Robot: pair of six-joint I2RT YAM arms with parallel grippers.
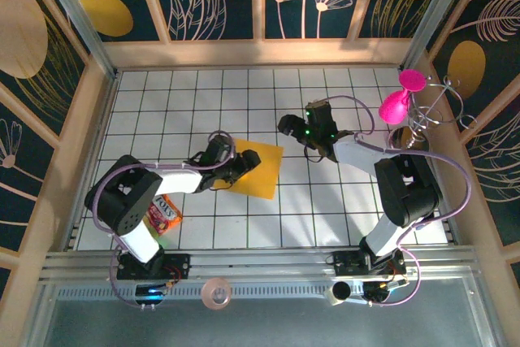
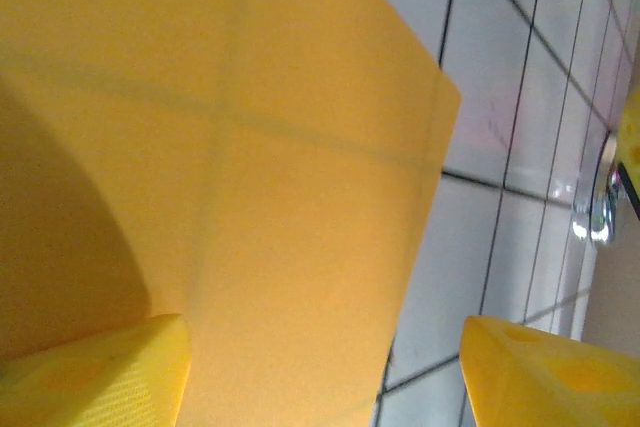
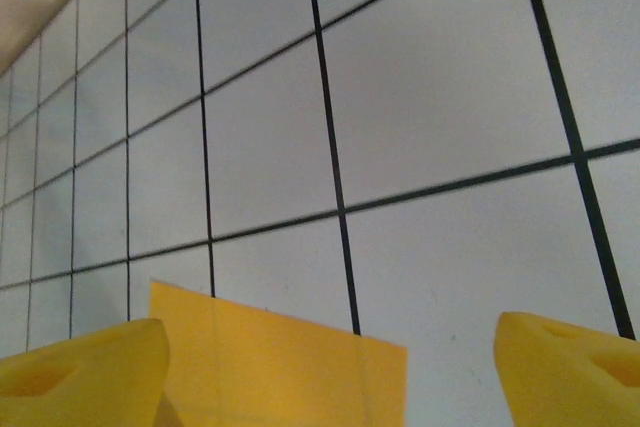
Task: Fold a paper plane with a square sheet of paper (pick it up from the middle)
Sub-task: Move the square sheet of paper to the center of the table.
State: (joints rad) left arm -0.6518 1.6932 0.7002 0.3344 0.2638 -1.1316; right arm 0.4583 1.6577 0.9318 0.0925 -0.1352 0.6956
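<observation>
The square sheet of paper [image 1: 262,170] lies flat on the white tiled table [image 1: 203,95], about mid-floor. It is thin, matte and orange-yellow with crisp corners, and seen close up from the left wrist, faint straight lines cross it. The left gripper [image 1: 240,162] hangs over its left part. Its blocky yellow fingertips [image 2: 100,377] are spread wide, one above the sheet and the other above bare tile, gripping nothing. The right gripper [image 1: 291,125] sits just beyond the paper's far right corner, its wedge-shaped fingers [image 3: 570,372] likewise well apart and empty. The tiles are glossy, ruled by dark grout lines.
</observation>
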